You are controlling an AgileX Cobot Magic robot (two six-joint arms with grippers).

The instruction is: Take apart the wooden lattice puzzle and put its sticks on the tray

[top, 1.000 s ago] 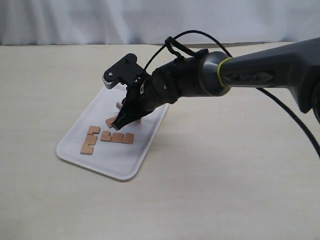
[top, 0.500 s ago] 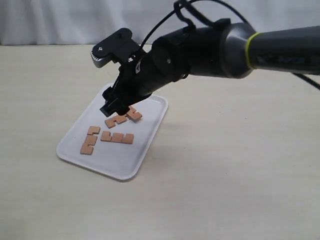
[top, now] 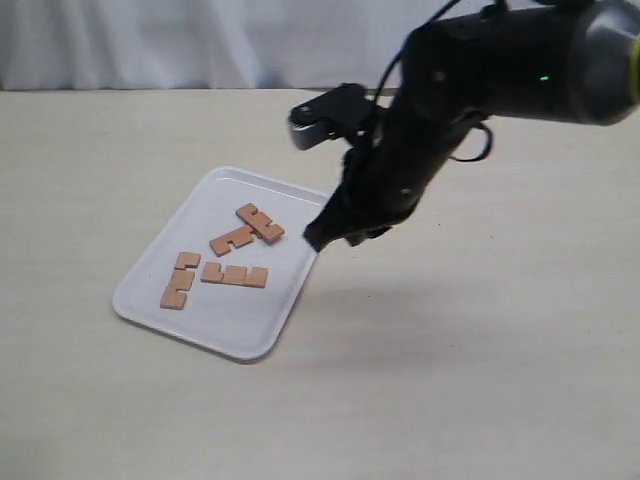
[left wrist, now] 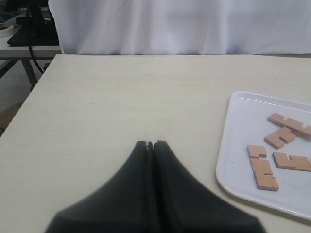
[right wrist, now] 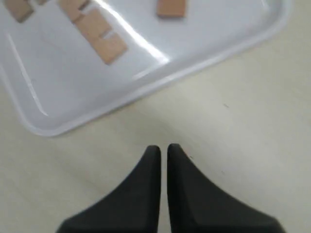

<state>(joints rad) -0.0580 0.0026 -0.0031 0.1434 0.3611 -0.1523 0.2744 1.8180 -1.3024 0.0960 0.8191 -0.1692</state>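
The white tray (top: pixel 150 300) lies left of centre on the table. No assembled lattice shows. Four separate reddish-brown sticks lie in the tray: one at front left (top: pixel 178 281), one in the middle (top: pixel 235 275), and two overlapping at the back (top: pixel 232 240) (top: pixel 260 222). My right gripper (top: pixel 318 240) hovers above the tray's right rim, jaws nearly together and holding nothing. In the right wrist view its tips (right wrist: pixel 164 148) sit over bare table just outside the tray rim (right wrist: pixel 146 82). My left gripper (left wrist: pixel 150 143) is shut and empty, well away from the tray (left wrist: pixel 228 145) and its sticks (left wrist: pixel 263 167).
A white curtain (top: pixel 200 40) hangs behind the beige table (top: pixel 450 380). In the left wrist view the table's left edge (left wrist: pixel 29 97) drops off, with a desk and cables (left wrist: pixel 29 29) beyond.
My right arm lifted off the sticks at the back of the tray and swung right to the tray's right rim. A stick now lies at the back of the tray.
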